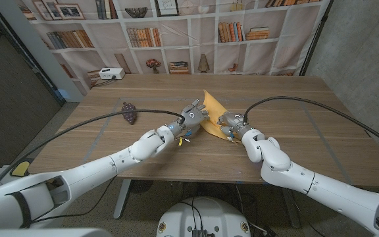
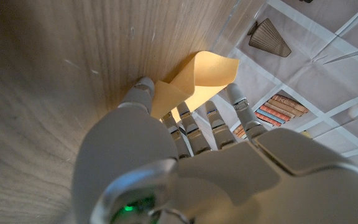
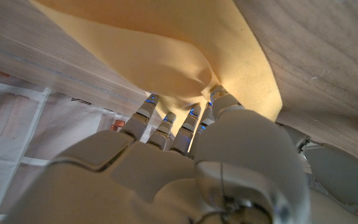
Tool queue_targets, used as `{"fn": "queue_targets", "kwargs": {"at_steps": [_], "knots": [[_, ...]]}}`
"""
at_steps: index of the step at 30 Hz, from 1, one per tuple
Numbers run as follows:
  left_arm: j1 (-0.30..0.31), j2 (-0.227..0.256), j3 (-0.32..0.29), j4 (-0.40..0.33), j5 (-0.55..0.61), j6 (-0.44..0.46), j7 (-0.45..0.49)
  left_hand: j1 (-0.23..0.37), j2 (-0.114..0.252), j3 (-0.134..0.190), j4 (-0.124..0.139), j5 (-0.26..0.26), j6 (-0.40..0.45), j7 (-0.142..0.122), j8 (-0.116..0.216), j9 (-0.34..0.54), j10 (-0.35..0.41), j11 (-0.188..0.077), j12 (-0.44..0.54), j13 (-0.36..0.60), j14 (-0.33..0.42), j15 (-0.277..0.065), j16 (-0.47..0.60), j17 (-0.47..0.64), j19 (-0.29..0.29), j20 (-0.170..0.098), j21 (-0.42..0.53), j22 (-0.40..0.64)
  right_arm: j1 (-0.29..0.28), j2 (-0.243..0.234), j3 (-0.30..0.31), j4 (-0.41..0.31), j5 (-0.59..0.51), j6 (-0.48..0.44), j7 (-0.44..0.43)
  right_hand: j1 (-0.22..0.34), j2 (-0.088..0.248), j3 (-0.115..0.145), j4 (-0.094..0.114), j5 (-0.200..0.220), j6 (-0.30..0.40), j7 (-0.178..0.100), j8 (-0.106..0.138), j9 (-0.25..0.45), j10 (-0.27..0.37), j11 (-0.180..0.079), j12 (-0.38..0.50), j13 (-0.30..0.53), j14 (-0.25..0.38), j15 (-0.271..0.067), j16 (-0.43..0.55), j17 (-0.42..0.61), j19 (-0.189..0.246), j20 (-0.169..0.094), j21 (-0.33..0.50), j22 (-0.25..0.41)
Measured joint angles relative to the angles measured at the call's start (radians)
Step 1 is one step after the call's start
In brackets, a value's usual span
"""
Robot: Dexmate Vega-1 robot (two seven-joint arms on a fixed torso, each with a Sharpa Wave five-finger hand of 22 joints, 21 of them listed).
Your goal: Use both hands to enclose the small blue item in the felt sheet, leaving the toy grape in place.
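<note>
The left hand (image 1: 193, 116) is open at the felt's left edge, fingers (image 2: 143, 91) beside a raised fold. The right hand (image 1: 232, 123) holds the felt's right side, fingertips (image 3: 146, 106) pressed into bunched cloth. The yellow sheet lies mid-table between both hands, one corner pointing toward the far edge. The blue item is hidden. The grape (image 1: 129, 111) sits well apart to the left on the table (image 1: 295, 118).
</note>
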Motion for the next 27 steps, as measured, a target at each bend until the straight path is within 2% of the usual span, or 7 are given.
{"fn": "queue_targets", "kwargs": {"at_steps": [1,2,6,9,12,20,27], "knots": [[-0.002,0.0,0.0,0.0,-0.002,0.006,0.015,0.0,0.0,0.002,0.002,-0.004,0.0,0.0,0.0,0.0,0.007,0.0,0.0,0.0,0.0,0.0,0.001,0.0,0.003,-0.003,0.006,0.001,0.001,0.0,0.0,0.0,0.002,0.0,0.0,0.0,0.0,-0.001,-0.001,0.004,0.0,0.0,0.0,0.0,0.0,0.0,0.0,0.0,0.0,0.0,0.0,-0.001,0.0,0.0,0.0,0.0],[-0.004,-0.02,0.012,0.042,-0.008,0.016,0.045,0.0,0.0,0.003,0.005,-0.01,0.0,0.0,0.0,0.0,0.009,-0.002,0.004,0.0,0.001,-0.001,0.001,0.0,0.009,-0.001,0.008,0.002,0.001,0.0,0.0,0.0,0.004,0.0,0.0,0.0,0.0,-0.001,-0.001,0.006,0.0,0.0,0.0,0.0,0.0,0.0,0.0,0.0,0.0,0.0,0.0,-0.002,0.0,0.0,0.0,0.0],[-0.008,-0.037,0.022,0.078,-0.023,0.033,0.102,-0.005,0.018,0.001,0.007,-0.02,0.009,0.0,0.002,-0.004,0.034,-0.002,0.011,0.004,0.021,-0.001,0.008,0.0,0.018,-0.007,0.015,0.002,0.002,0.0,0.0,0.0,0.007,0.0,0.0,0.0,0.0,-0.001,-0.001,0.006,0.0,0.0,0.0,0.0,0.007,-0.004,0.0,-0.002,0.0,0.0,0.0,-0.005,0.0,0.0,0.0,0.0],[-0.013,-0.049,0.031,0.102,-0.037,0.043,0.144,-0.011,0.024,0.005,0.011,-0.026,0.022,0.0,0.009,-0.004,0.052,-0.003,0.015,0.005,0.034,-0.002,0.008,0.0,0.029,-0.003,0.023,0.002,0.002,0.0,0.0,0.0,0.012,0.0,0.0,0.0,0.0,-0.001,-0.001,0.006,0.0,0.0,0.0,0.0,0.011,0.0,0.0,-0.002,0.0,0.0,0.0,-0.005,0.0,0.0,0.0,0.0],[-0.02,-0.064,0.042,0.137,-0.069,0.048,0.2,-0.011,0.024,0.005,0.011,-0.033,0.026,0.0,0.009,-0.004,0.059,-0.001,0.019,0.009,0.033,-0.002,0.008,0.0,0.03,-0.005,0.027,0.002,0.003,-0.002,0.0,0.0,0.015,0.0,-0.002,0.009,-0.009,-0.001,-0.001,0.011,0.0,0.0,0.0,0.0,0.018,-0.007,0.0,-0.001,0.0,0.0,0.0,-0.005,0.0,0.0,0.0,0.0],[-0.033,-0.086,0.063,0.174,-0.139,0.026,0.27,-0.017,0.03,0.001,0.015,-0.044,0.042,0.005,0.009,-0.009,0.06,0.0,0.018,0.013,0.044,-0.002,0.016,0.0,0.034,-0.001,0.035,0.002,0.003,-0.006,0.0,0.0,0.027,0.0,-0.01,0.012,-0.012,-0.001,-0.001,0.023,0.0,0.0,0.0,0.0,0.031,-0.02,0.0,-0.001,0.0,0.0,0.0,-0.014,0.005,0.005,0.0,-0.001],[-0.047,-0.106,0.085,0.2,-0.183,0.004,0.319,-0.03,0.028,-0.003,0.019,-0.053,0.038,0.001,0.004,-0.015,0.057,-0.004,0.007,0.014,0.044,-0.002,0.016,0.0,0.034,-0.001,0.04,0.002,0.003,-0.011,0.002,-0.003,0.039,0.0,-0.016,0.016,-0.016,0.002,-0.004,0.034,0.0,0.0,0.0,0.0,0.03,-0.02,0.0,-0.004,0.0,0.0,0.0,-0.017,0.005,0.005,0.004,-0.002]]}}
